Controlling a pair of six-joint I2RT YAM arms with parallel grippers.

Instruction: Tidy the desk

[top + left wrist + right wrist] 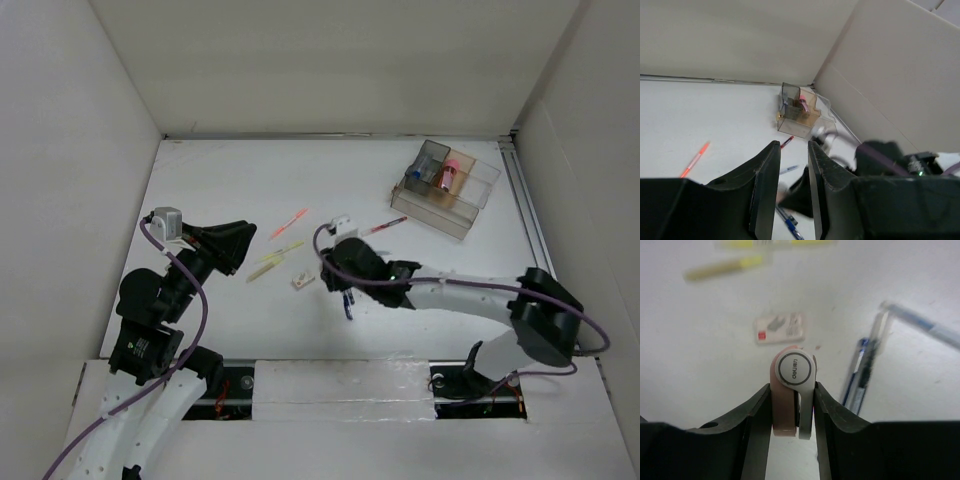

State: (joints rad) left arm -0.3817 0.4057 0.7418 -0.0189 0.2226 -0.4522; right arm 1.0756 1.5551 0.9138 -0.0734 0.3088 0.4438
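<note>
The white desk [220,190] carries scattered stationery. My right gripper [326,275] is low over the desk's middle. In the right wrist view it [792,387] is shut on a pink-and-white "deli" gadget [793,370], held upright between the jaws. A small white label-like piece [780,328] lies just ahead of it, and a blue pen [860,375] lies to its right. My left gripper [243,250] hovers at the left. It [792,146] is open with a narrow gap and is empty.
A clear compartmented organizer [445,185] with a pink item stands at the back right by the metal rail [525,215]. Two yellow highlighters [275,260], an orange-pink pen [289,223], a red pen [383,227] and the blue pen [347,303] lie mid-desk. White walls enclose the desk.
</note>
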